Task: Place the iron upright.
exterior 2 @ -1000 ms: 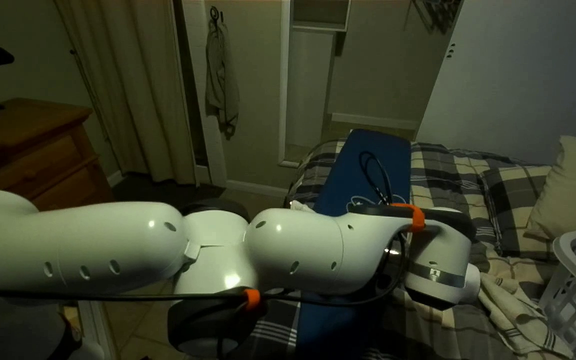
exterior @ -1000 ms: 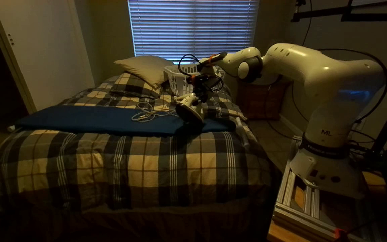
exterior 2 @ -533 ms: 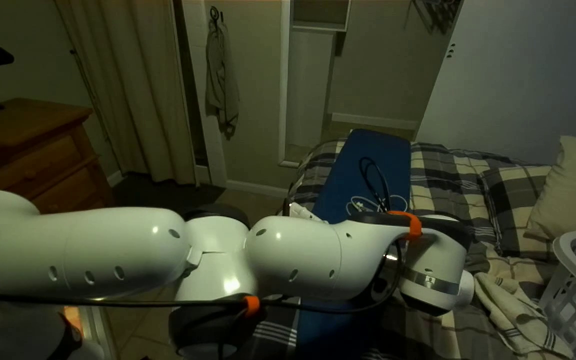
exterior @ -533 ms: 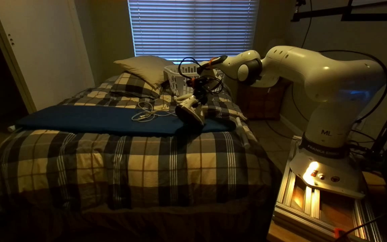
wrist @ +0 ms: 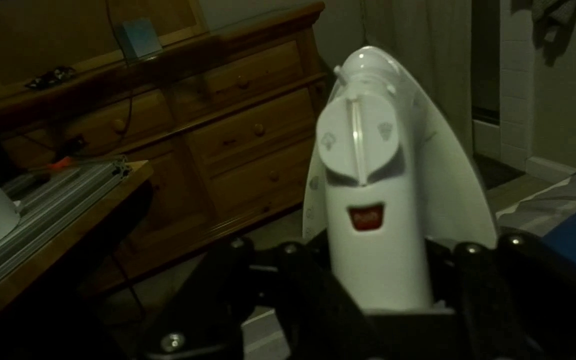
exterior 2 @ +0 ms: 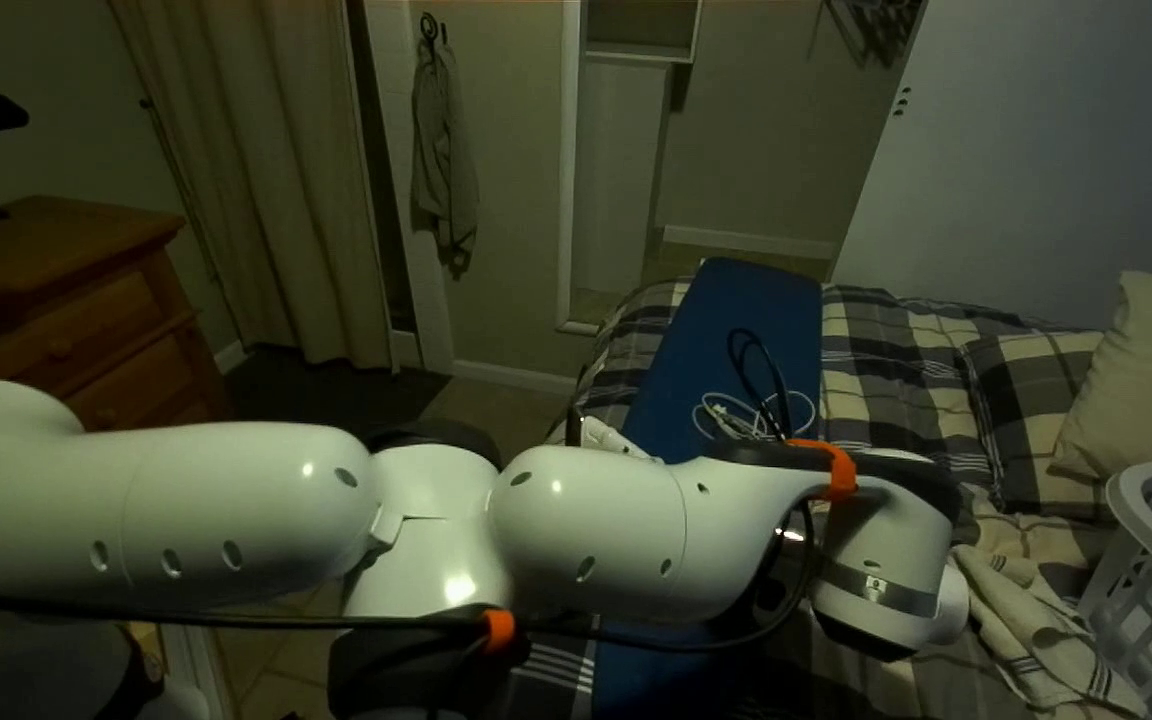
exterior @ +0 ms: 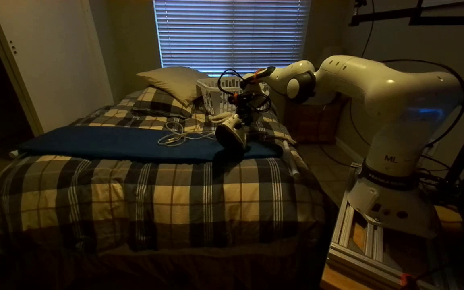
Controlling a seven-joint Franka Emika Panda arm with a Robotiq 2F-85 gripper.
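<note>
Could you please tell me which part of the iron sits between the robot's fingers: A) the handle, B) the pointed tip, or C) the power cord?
A, as the wrist view shows the iron with its white handle between the dark fingers.

The claw [wrist: 379, 255] is black and many-jointed, studded with silvery screw heads [wrist: 172, 342]. Back from it I see a glossy white arm [exterior 2: 591, 530], all rounded segments pitted with dark ovals [exterior 2: 232, 555], and a black cable [exterior 2: 336, 622] banded in orange. Farthest from the claw, a black collar [exterior: 389, 181] reads FRANKA, with "ML" [exterior: 390, 158] printed above.
</note>
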